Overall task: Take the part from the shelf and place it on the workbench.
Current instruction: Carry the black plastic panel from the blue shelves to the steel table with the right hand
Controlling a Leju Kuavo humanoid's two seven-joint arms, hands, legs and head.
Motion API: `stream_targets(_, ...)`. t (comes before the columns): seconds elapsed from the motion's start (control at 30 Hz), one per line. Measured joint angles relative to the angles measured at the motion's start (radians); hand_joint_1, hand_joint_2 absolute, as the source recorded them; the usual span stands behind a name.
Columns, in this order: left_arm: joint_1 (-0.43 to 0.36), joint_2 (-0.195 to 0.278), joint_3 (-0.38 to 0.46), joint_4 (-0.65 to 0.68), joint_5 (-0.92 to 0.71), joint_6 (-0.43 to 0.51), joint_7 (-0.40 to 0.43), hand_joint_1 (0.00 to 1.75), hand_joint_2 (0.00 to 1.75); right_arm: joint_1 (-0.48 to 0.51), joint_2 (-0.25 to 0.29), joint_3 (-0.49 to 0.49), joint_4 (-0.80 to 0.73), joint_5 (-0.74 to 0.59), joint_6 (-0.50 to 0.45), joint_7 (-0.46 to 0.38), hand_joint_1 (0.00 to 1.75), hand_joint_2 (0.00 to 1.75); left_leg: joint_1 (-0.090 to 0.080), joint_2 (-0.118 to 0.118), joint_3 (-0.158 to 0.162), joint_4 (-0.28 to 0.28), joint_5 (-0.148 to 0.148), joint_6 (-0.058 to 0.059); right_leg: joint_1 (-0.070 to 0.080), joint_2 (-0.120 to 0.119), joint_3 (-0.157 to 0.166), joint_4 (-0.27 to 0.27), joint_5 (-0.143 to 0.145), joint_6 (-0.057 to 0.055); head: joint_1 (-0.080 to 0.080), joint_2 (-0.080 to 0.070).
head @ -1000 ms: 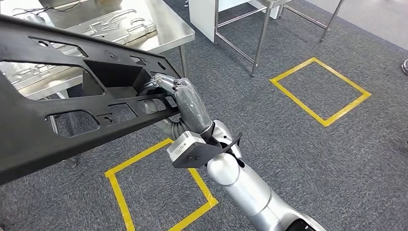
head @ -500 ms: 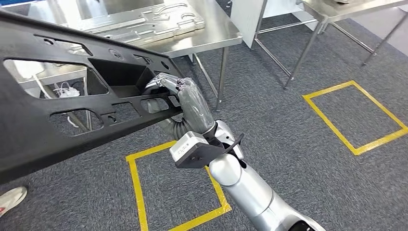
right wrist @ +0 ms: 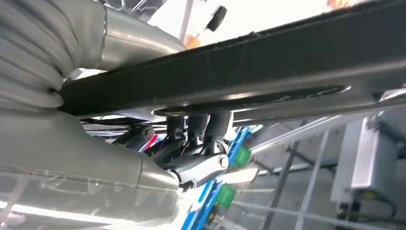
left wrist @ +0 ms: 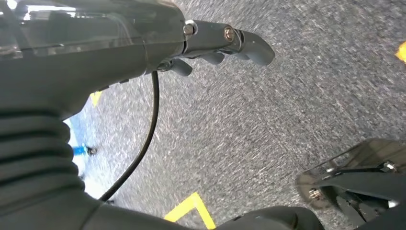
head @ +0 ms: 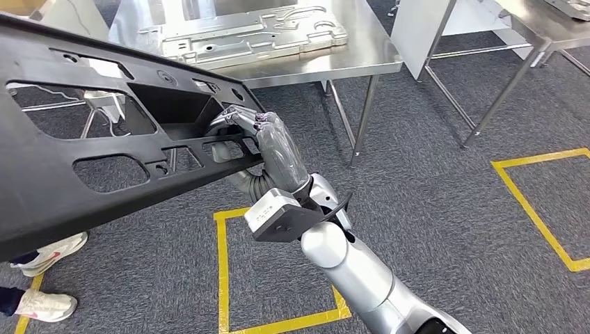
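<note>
A long black plastic part with several cut-outs stretches across the left of the head view, held up in the air. My right hand grips its right end, fingers curled through an opening. In the right wrist view the part runs as a black bar above the right hand. The steel workbench stands beyond the part and carries a stamped metal plate. My left hand hangs over the grey carpet, fingers apart and holding nothing.
A person's white shoes stand at the lower left beside a yellow taped square. Another taped square lies at the right. A second steel table and a white panel stand at the back right.
The camera has turned, so the workbench and floor marks slid to the right and the shoes came further into view. My right hand's grip on the part is unchanged.
</note>
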State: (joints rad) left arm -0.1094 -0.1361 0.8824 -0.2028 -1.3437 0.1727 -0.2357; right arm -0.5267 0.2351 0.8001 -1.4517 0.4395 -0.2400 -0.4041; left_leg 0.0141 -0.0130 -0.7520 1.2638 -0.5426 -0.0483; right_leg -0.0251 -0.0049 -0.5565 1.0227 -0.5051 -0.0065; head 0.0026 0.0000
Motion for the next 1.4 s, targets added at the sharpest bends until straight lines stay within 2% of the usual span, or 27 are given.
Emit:
stream_targets(0.03,0.0,0.0,0.0,0.0,0.0,-0.001,0.0,0.0,1.75,0.001,0.0,0.0,0.0,0.0,0.0,0.0,1.75,1.75,0.004,0.005,-0.021,0.044,-0.011,-0.003,-0.001,-0.014,0.001,0.0,-0.002,0.0,-0.002,0.0)
stream_targets(0.07,0.001,0.001,0.0,0.0,0.0,-0.001,0.001,0.0,1.75,0.001,0.0,0.0,0.0,-0.001,0.0,0.0,1.75,1.75,0.007,0.007,-0.022,0.048,-0.003,-0.005,-0.002,-0.027,0.003,0.0,-0.004,0.002,-0.004,0.0)
stream_targets(0.1,0.001,0.001,0.0,0.0,-0.001,-0.002,0.001,0.0,1.75,0.002,0.0,0.0,0.0,-0.006,0.004,0.0,1.75,1.75,0.01,0.011,-0.003,0.011,0.021,-0.008,-0.004,-0.038,0.007,0.001,-0.007,0.005,-0.005,0.0)
stream_targets(0.13,0.002,0.002,0.0,0.0,-0.002,-0.003,0.001,0.0,1.75,0.002,0.0,0.0,0.0,-0.015,0.009,0.0,1.75,1.75,0.013,0.018,0.034,-0.058,0.055,-0.01,-0.006,-0.046,0.012,0.001,-0.011,0.009,-0.005,0.0)
stream_targets(0.2,0.001,0.002,-0.001,0.0,-0.003,-0.003,0.001,0.0,1.75,0.001,0.0,0.0,0.0,-0.034,0.022,0.0,1.75,1.75,0.011,0.032,0.102,-0.185,0.096,-0.012,-0.006,-0.056,0.018,0.001,-0.019,0.02,-0.007,0.0)
stream_targets(0.23,0.001,0.002,-0.002,0.0,-0.003,-0.004,0.001,0.0,1.75,0.0,0.0,0.0,0.0,-0.039,0.027,0.0,1.75,1.75,0.009,0.035,0.119,-0.218,0.101,-0.01,-0.004,-0.059,0.02,0.001,-0.02,0.026,-0.008,0.0)
stream_targets(0.27,0.002,0.002,-0.003,0.0,-0.003,-0.004,0.001,0.0,1.75,-0.001,0.0,0.0,0.0,-0.042,0.029,0.0,1.75,1.75,0.006,0.035,0.122,-0.226,0.096,-0.007,-0.002,-0.06,0.02,-0.001,-0.02,0.03,-0.008,0.0)
stream_targets(0.37,0.004,0.002,-0.004,0.0,-0.003,-0.005,0.002,0.0,1.75,-0.002,0.001,0.0,0.0,-0.045,0.031,0.0,1.75,1.75,0.005,0.031,0.119,-0.227,0.094,0.009,-0.002,-0.061,0.023,-0.007,-0.02,0.038,-0.007,0.0)
stream_targets(0.4,0.004,0.002,-0.004,0.0,-0.003,-0.005,0.002,0.0,1.75,-0.002,0.001,0.0,0.0,-0.045,0.032,0.0,1.75,1.75,0.006,0.029,0.119,-0.228,0.094,0.015,-0.003,-0.053,0.02,0.0,-0.028,0.041,-0.006,0.0)
stream_targets(0.47,0.001,0.002,-0.004,0.0,-0.003,-0.005,0.002,0.0,1.75,-0.003,0.001,-0.001,0.0,-0.045,0.032,0.0,1.75,1.75,0.01,0.024,0.12,-0.23,0.095,0.028,-0.002,-0.03,-0.015,0.073,-0.072,0.043,0.0,0.0)
stream_targets(0.53,-0.002,0.003,-0.005,0.0,-0.003,-0.005,0.002,0.0,1.75,-0.001,-0.002,-0.001,0.001,-0.046,0.032,0.0,1.75,1.75,0.007,0.017,0.12,-0.23,0.094,0.035,0.002,-0.014,-0.084,0.211,-0.13,0.04,0.011,0.0)
stream_targets(0.57,-0.003,0.003,-0.006,0.0,-0.003,-0.005,0.002,0.0,1.75,0.0,-0.004,-0.001,0.002,-0.046,0.032,0.0,1.75,1.75,0.006,0.012,0.12,-0.23,0.094,0.036,0.003,-0.011,-0.115,0.265,-0.143,0.039,0.016,0.0)
stream_targets(0.6,-0.002,0.003,-0.006,0.0,-0.003,-0.005,0.002,0.0,1.75,0.001,-0.006,-0.001,0.002,-0.046,0.032,0.0,1.75,1.75,0.005,0.007,0.121,-0.23,0.094,0.037,0.004,-0.01,-0.131,0.287,-0.137,0.038,0.021,0.0)
stream_targets(0.63,-0.002,0.003,-0.006,0.0,-0.003,-0.005,0.002,0.0,1.75,0.002,-0.008,-0.001,0.003,-0.046,0.032,0.001,1.75,1.75,0.004,0.002,0.121,-0.229,0.094,0.037,0.005,-0.01,-0.129,0.269,-0.111,0.035,0.025,0.0)
stream_targets(0.7,-0.002,0.003,-0.006,0.0,-0.003,-0.005,0.002,0.0,1.75,0.003,-0.008,-0.001,0.003,-0.046,0.032,0.001,1.75,1.75,0.004,-0.008,0.123,-0.229,0.094,0.036,0.005,-0.005,-0.082,0.148,-0.035,0.029,0.033,0.0)
stream_targets(0.73,-0.002,0.003,-0.006,0.0,-0.003,-0.005,0.002,0.0,1.75,0.002,-0.008,-0.001,0.003,-0.046,0.032,0.001,1.75,1.75,0.002,-0.013,0.123,-0.228,0.093,0.034,0.006,-0.001,-0.055,0.083,-0.009,0.027,0.037,0.0)
stream_targets(0.77,-0.002,0.003,-0.006,0.0,-0.003,-0.005,0.001,0.0,1.75,0.002,-0.008,-0.001,0.003,-0.046,0.032,0.001,1.75,1.75,0.0,-0.016,0.121,-0.227,0.094,0.031,0.005,0.003,-0.037,0.038,0.005,0.026,0.038,0.0)
stream_targets(0.8,-0.001,0.003,-0.006,0.0,-0.003,-0.005,0.001,0.0,1.75,0.002,-0.008,-0.001,0.003,-0.047,0.032,0.001,1.75,1.75,-0.002,-0.018,0.119,-0.226,0.094,0.03,0.005,0.006,-0.027,0.014,0.008,0.028,0.037,0.0)
stream_targets(0.9,0.002,0.006,-0.007,0.0,-0.003,-0.005,0.001,0.0,1.75,0.003,-0.008,-0.001,0.003,-0.048,0.032,0.001,1.75,1.75,-0.003,-0.018,0.12,-0.231,0.097,0.03,0.005,0.008,-0.025,0.006,0.007,0.032,0.023,0.0)
stream_targets(1.03,0.002,0.006,-0.007,0.0,-0.002,-0.005,0.002,0.0,1.75,0.003,-0.008,-0.001,0.003,-0.048,0.032,0.001,1.75,1.75,-0.002,-0.017,0.127,-0.244,0.103,0.021,0.006,0.009,-0.025,0.007,0.008,0.027,0.012,0.0)
stream_targets(1.4,0.005,0.006,-0.007,0.0,0.003,-0.005,0.003,0.0,1.75,0.003,-0.008,-0.001,0.004,-0.048,0.032,0.001,1.75,1.75,-0.005,-0.017,0.126,-0.246,0.105,0.015,0.006,0.009,-0.025,0.007,0.007,0.026,0.008,0.0)
